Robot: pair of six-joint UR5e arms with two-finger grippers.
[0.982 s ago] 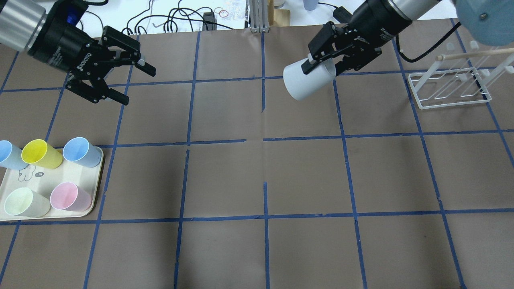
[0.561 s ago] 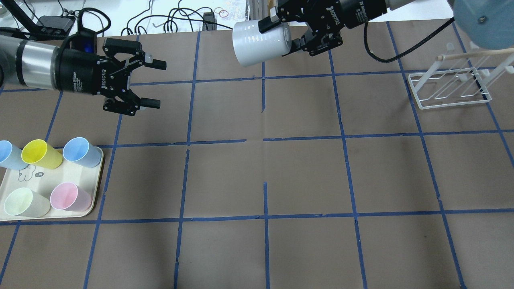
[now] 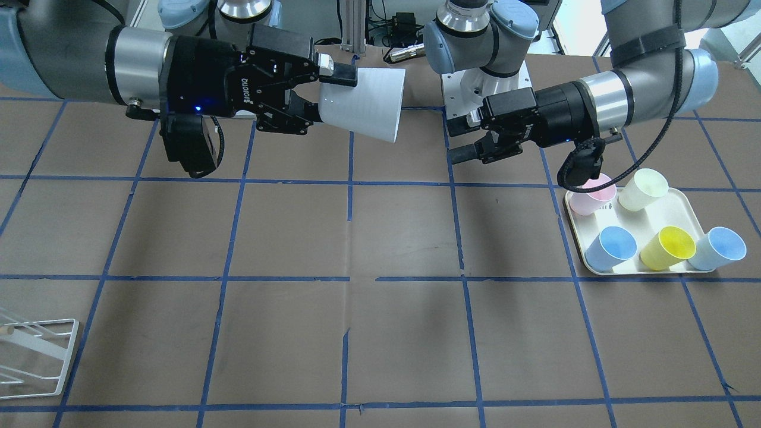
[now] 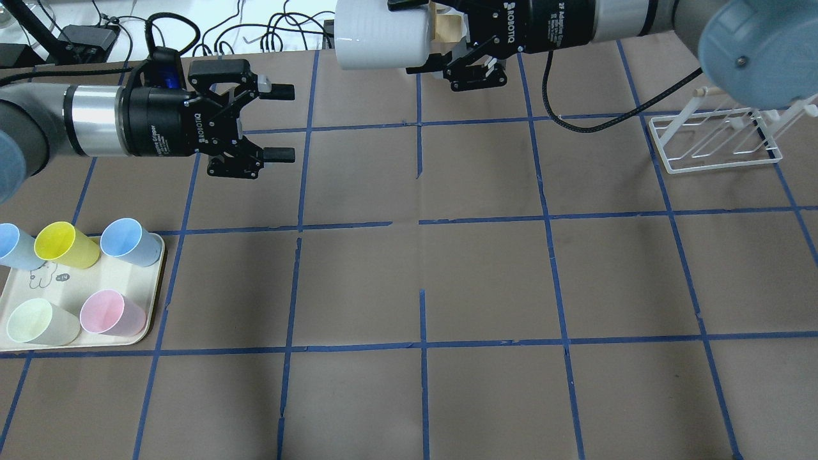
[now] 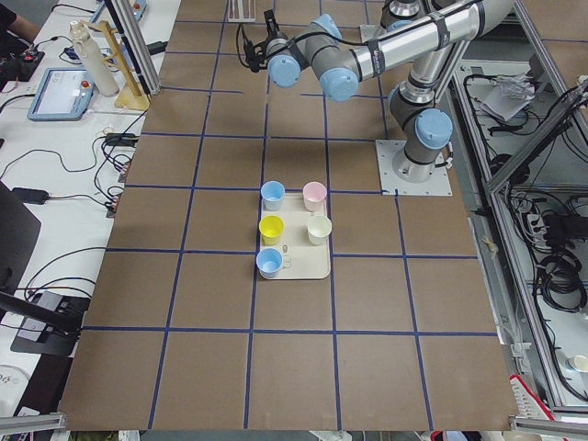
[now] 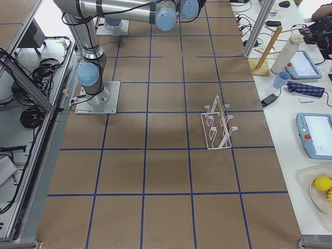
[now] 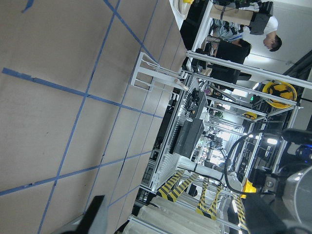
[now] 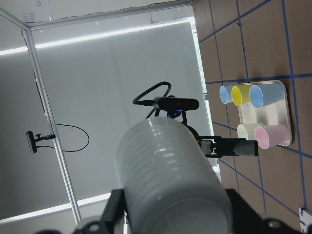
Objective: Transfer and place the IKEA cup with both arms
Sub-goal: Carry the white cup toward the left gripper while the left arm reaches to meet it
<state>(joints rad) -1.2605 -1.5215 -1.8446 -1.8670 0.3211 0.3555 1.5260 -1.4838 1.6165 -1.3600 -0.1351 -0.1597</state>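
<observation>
Right gripper point(image 3: 321, 94) clamped on IKEA cup point(image 4: 377, 35), cup sideways at 12 o'clock of the overhead view (raised off the table). Left gripper point(image 4: 281, 122) spread wide, empty, at 10 o'clock, well apart from cup.

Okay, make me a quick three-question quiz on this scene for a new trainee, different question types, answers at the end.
1. Multiple choice: which gripper holds the IKEA cup? A) left B) right C) neither
2. True or false: the left gripper is open and is not touching the IKEA cup.
3. Count: how many pastel cups stand on the tray?

Key
1. B: the right gripper grips it on its side in the air.
2. True.
3. Five.
</observation>
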